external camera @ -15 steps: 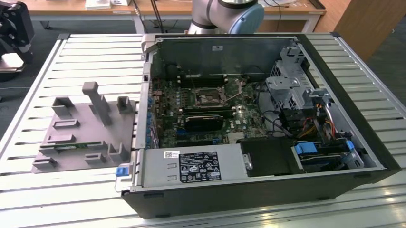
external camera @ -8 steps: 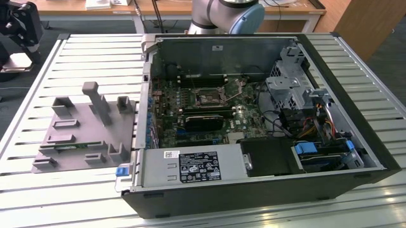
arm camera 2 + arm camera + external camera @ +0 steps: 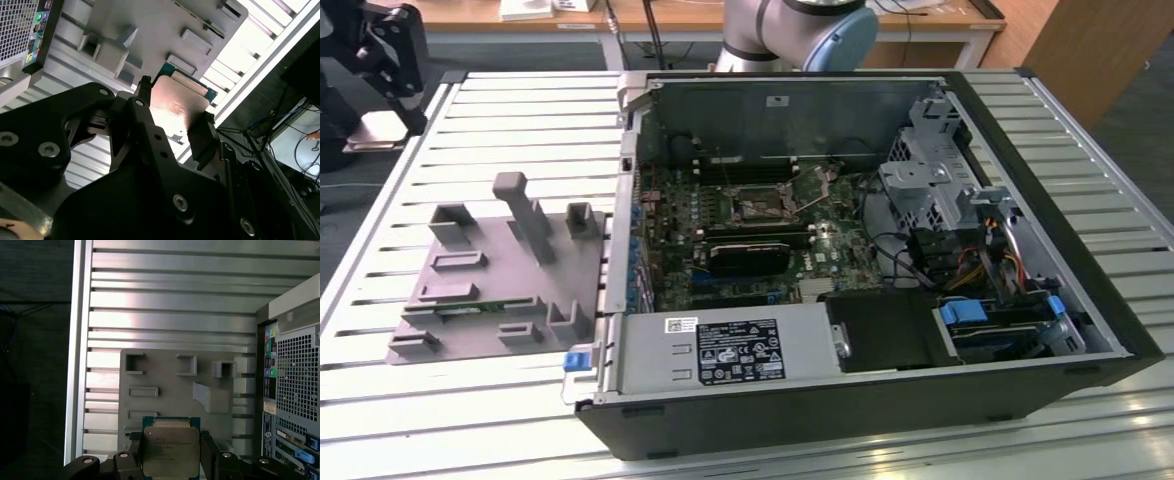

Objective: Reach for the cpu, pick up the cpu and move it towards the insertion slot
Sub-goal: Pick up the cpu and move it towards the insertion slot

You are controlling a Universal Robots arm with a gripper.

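Observation:
In both wrist views the cpu (image 3: 169, 447) (image 3: 176, 102), a thin square chip with a silvery top and green edge, sits clamped between my gripper's (image 3: 170, 462) (image 3: 172, 112) two black fingers. In the exterior view my gripper (image 3: 383, 95) hangs over the table's far corner at the view's left, with the cpu (image 3: 379, 130) as a pale square under it. The insertion slot (image 3: 757, 203), a shiny metal frame with a dark centre, lies on the green board inside the open computer case, well off toward the exterior view's right of my gripper.
A grey plastic fixture (image 3: 494, 290) (image 3: 170, 385) with upright posts and a green memory stick (image 3: 470, 308) lies on the slatted metal table (image 3: 520, 110), beside the open case (image 3: 881, 400). The arm's base (image 3: 794, 30) stands behind the case. Cables and drive cages fill the case's right side.

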